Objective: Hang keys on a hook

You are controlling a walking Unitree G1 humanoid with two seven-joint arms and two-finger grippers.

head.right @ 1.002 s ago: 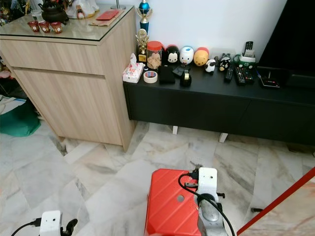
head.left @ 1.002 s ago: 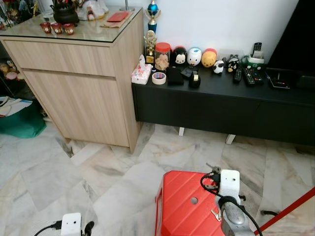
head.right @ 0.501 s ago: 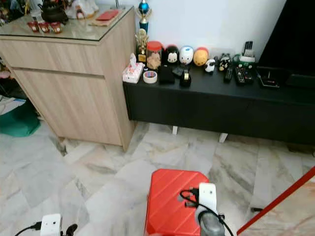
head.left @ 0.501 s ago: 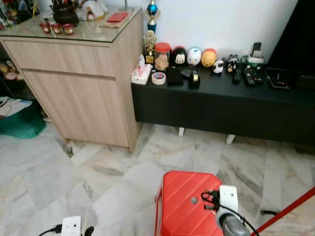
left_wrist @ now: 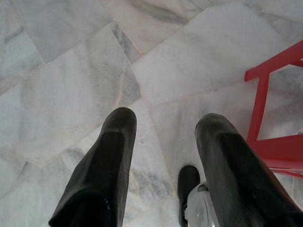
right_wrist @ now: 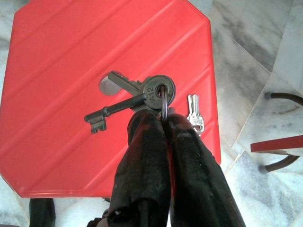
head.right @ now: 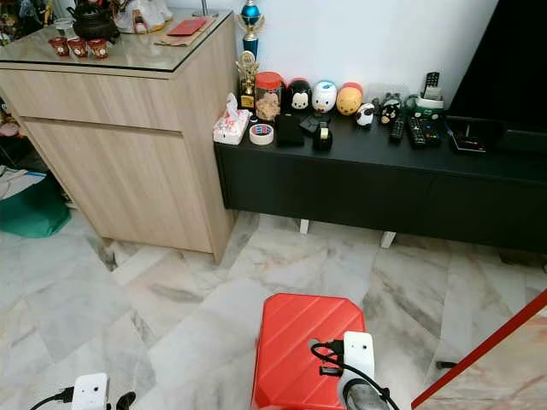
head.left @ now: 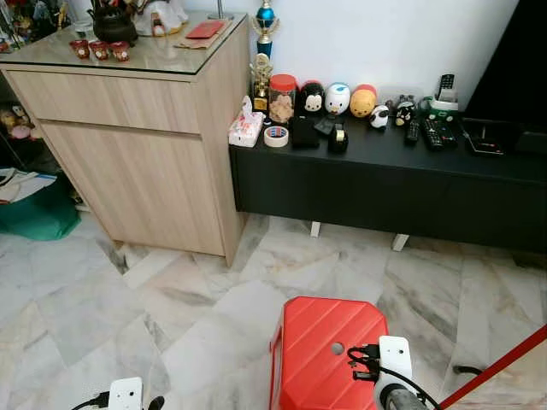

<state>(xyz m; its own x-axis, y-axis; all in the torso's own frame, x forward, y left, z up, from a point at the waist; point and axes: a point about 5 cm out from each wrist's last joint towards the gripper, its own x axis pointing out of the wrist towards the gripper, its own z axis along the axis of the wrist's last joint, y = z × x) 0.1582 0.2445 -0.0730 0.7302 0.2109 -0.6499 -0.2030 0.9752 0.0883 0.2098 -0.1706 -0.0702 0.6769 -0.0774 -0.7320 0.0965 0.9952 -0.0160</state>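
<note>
The keys [right_wrist: 137, 99] are hanging by their ring from the clenched right gripper [right_wrist: 163, 124] above the red stool [right_wrist: 71, 66], so they swing free for hooking; the left gripper [left_wrist: 163, 142] is idling, spread apart.

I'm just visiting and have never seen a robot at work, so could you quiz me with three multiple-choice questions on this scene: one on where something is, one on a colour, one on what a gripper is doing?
1. Where is the tissue pack?
A. On the black cabinet's left end, beside the wooden cabinet
B. On the floor
C. On the stool

2. What colour is the stool?
A. Blue
B. Red
C. White

3. What is the right gripper doing?
A. Hanging open
B. Pinching the ring of a bunch of keys above the stool
C. Holding a remote

Answers: 1 A, it sits by the tape roll next to the wooden cabinet. 2 B, its seat is bright red. 3 B, the right wrist view shows the fingers closed on the ring.
</note>
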